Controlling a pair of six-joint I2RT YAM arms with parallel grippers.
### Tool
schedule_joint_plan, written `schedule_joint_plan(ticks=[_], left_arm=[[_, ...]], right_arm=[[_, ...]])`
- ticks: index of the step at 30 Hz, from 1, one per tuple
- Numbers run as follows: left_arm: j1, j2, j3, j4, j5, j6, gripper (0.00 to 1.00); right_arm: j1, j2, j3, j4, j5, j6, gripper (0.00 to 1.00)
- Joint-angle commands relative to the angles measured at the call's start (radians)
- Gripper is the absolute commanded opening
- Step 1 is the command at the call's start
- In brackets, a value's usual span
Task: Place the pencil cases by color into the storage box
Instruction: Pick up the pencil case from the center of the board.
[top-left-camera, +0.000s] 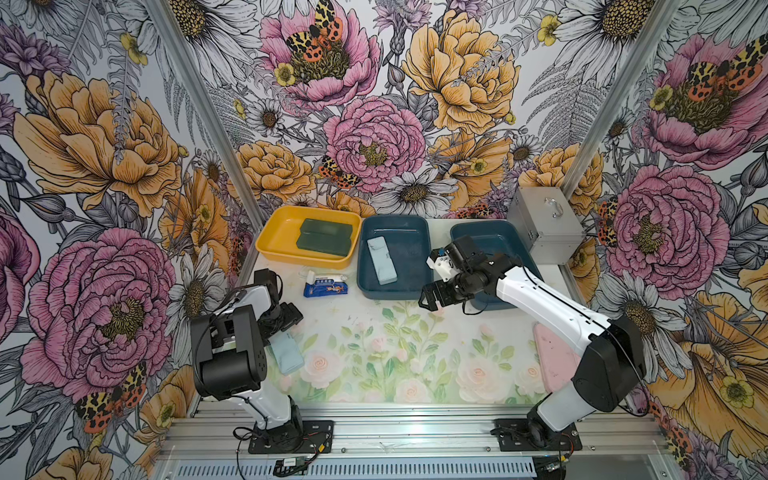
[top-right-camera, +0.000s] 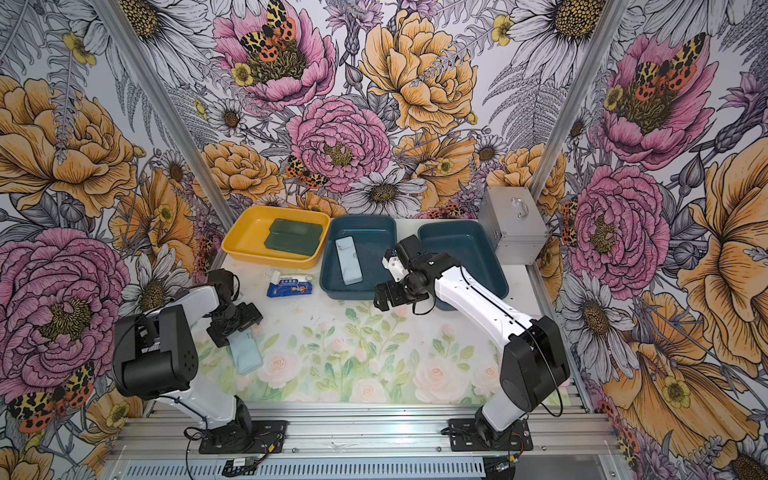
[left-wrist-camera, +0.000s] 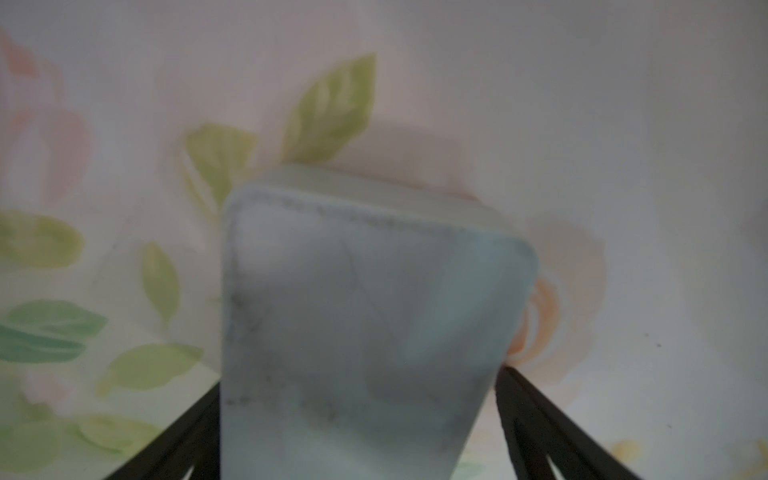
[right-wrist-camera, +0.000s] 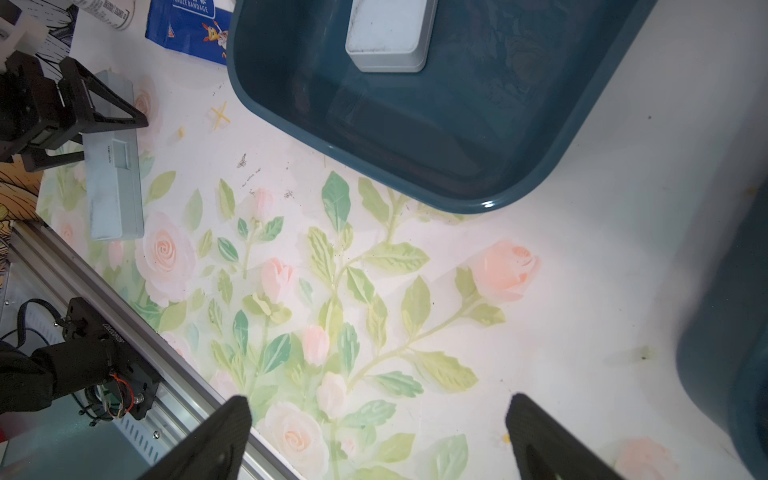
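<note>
Pink pencil case (top-left-camera: 552, 357), mostly behind right arm (top-left-camera: 540, 299)

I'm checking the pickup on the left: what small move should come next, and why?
Probably close the left gripper fully on the pale blue case: it straddles the case, which lies flat on the table. The matching case lies in the middle blue tray.

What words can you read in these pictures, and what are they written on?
"AUZE BANDAGE": on the blue packet, in the right wrist view; the start of the first word is cut off.
White tube beside the packet: its print is too blurred to read.
Pale blue case on the table: tiny print by its latch, too small to read.
</note>
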Motion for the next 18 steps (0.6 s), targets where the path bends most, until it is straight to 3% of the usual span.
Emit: schedule_joint_plan(ticks=[1, 4, 8, 18], left_arm=[[-0.021, 0.038, -0.032, 0.047, 0.029, 0.007, 0.86], [-0.037, 0.033, -0.038, 0.052, 0.03, 0.011, 0.59], [-0.058, 0.023, -0.042, 0.05, 0.038, 0.014, 0.39], [-0.2, -0.176, 0.085, -0.094, 0.156, -0.036, 0.39]], right_arm=[[-0.01, -0.025, -0.006, 0.009, -0.016, 0.01, 0.99], [-0.011, -0.025, -0.011, 0.009, -0.018, 0.014, 0.99], [-0.013, -0.028, -0.013, 0.009, -0.016, 0.014, 0.99], [-0.028, -0.022, -0.001, 0.009, -0.013, 0.014, 0.99]])
